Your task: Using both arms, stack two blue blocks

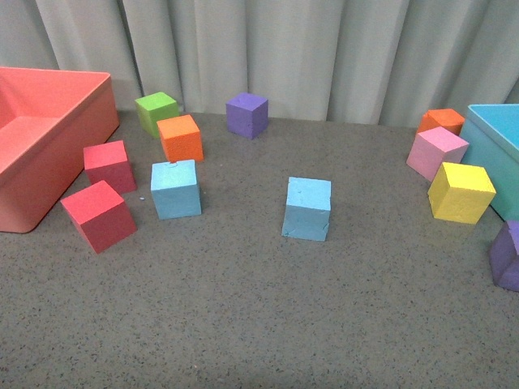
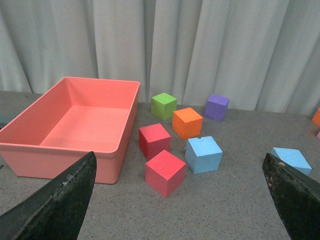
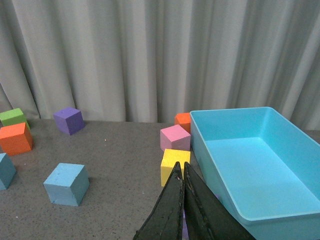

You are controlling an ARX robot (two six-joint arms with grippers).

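**Two blue blocks apart on the worktop, neither arm on them yet**

A pale grey curtain [image 1: 324, 49] hangs behind a speckled grey worktop [image 1: 243, 308] scattered with foam cubes, with a coral bin [image 1: 89, 121] at the left and a turquoise bin [image 1: 495, 146] at the right. The left blue block [image 1: 175, 189] sits in a cluster, just beside a red cube [image 1: 109, 164] and an orange cube [image 1: 180, 138]. The centre blue block [image 1: 307, 208] stands alone in open space, well apart from its partner.

From where I stand, stacking looks not yet begun: both blocks rest flat on the worktop and nothing is held. The left end effector [image 2: 178, 155] has its fingers spread wide. The right end effector [image 3: 180, 167] has its fingers pressed together on nothing, up near the turquoise bin.

I'd guess the next move is a reach for one block. The right arm would need to part its fingers first, and the left would need care around the crowding neighbours.

Being cubes, the blocks have no long axis. Each sits upright on a face, the left one turned slightly, the centre one nearly square to the front view.
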